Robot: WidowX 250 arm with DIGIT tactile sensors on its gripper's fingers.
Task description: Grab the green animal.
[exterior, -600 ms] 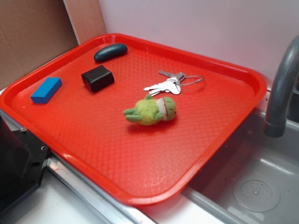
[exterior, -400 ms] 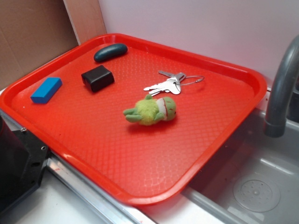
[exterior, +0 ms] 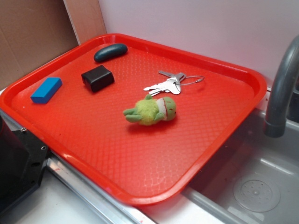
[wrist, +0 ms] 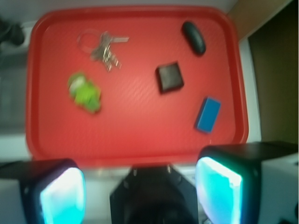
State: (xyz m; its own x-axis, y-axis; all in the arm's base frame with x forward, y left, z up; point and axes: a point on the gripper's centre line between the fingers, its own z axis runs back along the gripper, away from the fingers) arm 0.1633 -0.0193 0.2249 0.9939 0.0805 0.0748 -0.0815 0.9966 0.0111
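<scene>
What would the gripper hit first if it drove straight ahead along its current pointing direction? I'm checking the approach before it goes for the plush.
Probably bare tray, between the green animal and the black block. The gripper is open, with nothing nearer along that line, though depth is hard to judge.

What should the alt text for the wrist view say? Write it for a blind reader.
Seen from above, a red tray holds a green plush animal at left, keys above it, a black block mid-tray, a dark oval top right and a blue block at right. The open gripper hangs over the tray's near edge, its fingers wide apart.
</scene>
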